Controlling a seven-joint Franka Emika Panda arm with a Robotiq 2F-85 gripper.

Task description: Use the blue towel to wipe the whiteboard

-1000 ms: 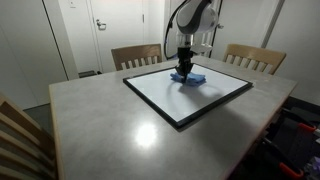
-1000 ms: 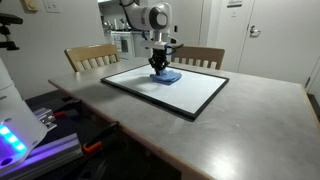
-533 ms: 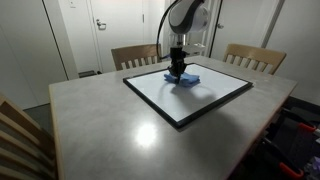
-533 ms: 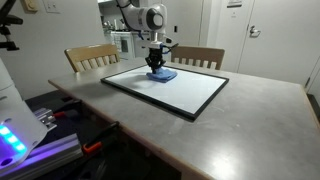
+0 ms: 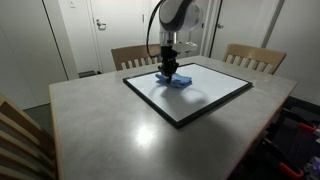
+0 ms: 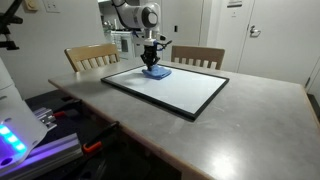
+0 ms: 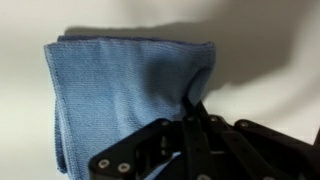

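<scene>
Pinched tight by the black two-fingered gripper [image 7: 195, 106] at one fold, small soft blue towel [image 7: 120, 90] pressed flat onto the glossy white black-framed whiteboard [image 5: 205, 100] near its far edge, apparently for wiping contact.

Both exterior views: raised, mid-distance, angled down across grey speckled surface [image 5: 90, 120] from different near corners, facing two wooden chairs [image 5: 135, 55]. Shared: black-framed glossy whiteboard [image 6: 185, 92], white robot arm [image 5: 178, 15]. Wrist view: close, looking down black pincer [image 7: 196, 108] onto rumpled blue cloth towel [image 7: 110, 90].
</scene>
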